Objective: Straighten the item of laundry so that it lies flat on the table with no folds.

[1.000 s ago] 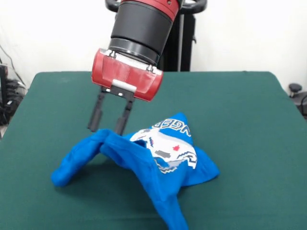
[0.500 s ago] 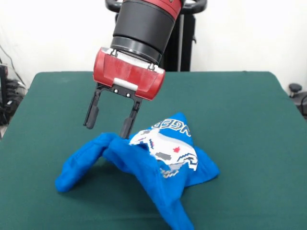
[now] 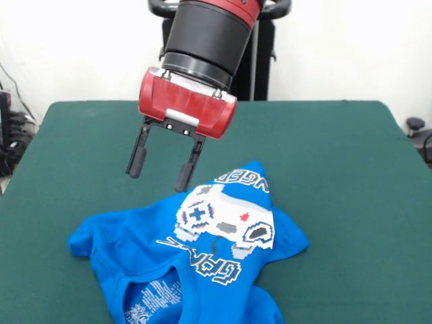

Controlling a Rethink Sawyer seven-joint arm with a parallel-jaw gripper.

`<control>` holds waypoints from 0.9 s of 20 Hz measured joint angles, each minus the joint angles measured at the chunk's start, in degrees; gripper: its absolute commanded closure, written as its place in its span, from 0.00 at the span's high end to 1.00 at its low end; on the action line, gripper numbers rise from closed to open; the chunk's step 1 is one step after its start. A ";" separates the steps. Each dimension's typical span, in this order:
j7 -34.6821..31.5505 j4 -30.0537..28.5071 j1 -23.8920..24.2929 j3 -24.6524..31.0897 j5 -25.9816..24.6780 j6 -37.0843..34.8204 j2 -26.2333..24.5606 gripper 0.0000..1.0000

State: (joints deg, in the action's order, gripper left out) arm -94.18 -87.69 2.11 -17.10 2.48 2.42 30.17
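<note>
Two black fingers (image 3: 160, 169) hang spread apart from the red gripper block, empty, their tips in the air above the dark green felt-covered desk (image 3: 337, 148). Just below and to the right of them lies the bright blue short-sleeved T-shirt (image 3: 196, 250) with its white pixel-art game controller print (image 3: 226, 223), close under the right-hand fingertip but not touching it.

The shirt rests on the desk's near half, crumpled rather than flat. Its long axis runs diagonally, from a peaked fold up and to the right of the fingers down toward the picture's bottom edge, where the cloth runs out of sight. The lettering reads upside down from this side, with one line above the controller print and another below it. A sleeve-like lobe spreads out to the left, beneath the fingers, and a smaller one bulges to the right. Near the bottom edge the inside of the neck opening shows with printed label text.

Beyond the desk, behind the arm, stands a black upright stand (image 3: 260, 50) against a white wall (image 3: 351, 47). Cables (image 3: 13, 128) trail at the far left edge, and a small dark castor-like object (image 3: 415, 125) sits at the far right.

Nothing lies on the felt between the fingers and the shirt.
</note>
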 measured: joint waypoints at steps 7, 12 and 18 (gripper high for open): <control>0.00 -3.74 4.01 3.67 1.64 -3.99 1.99 1.00; 0.00 -7.17 6.76 6.12 3.28 -5.38 2.35 1.00; -0.01 -11.53 9.82 10.67 4.70 -5.37 2.01 1.00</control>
State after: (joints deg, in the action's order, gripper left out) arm -94.20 -99.21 11.93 -6.43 7.18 -2.95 32.19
